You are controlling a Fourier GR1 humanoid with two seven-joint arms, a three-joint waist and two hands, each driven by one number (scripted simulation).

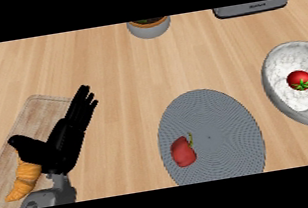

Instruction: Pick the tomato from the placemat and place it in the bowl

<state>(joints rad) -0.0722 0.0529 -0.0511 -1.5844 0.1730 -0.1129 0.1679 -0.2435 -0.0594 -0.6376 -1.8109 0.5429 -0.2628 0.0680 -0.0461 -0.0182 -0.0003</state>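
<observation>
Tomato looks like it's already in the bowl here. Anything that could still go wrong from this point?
The tomato rests on the sloping inner wall of the bowl, so it may roll to a new spot. A dark shape at the bowl's right rim may be the right hand; withdrawing could nudge the bowl. The red pepper on the placemat could be mistaken for the target.

The grey appliance (250, 7) bears lettering too small to read.

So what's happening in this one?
The tomato already sits in the marbled bowl at the right. A red pepper lies on the grey placemat. The left hand rests open at the left, over a wooden board with a croissant. The right hand shows only as a dark sliver by the bowl's edge.
</observation>
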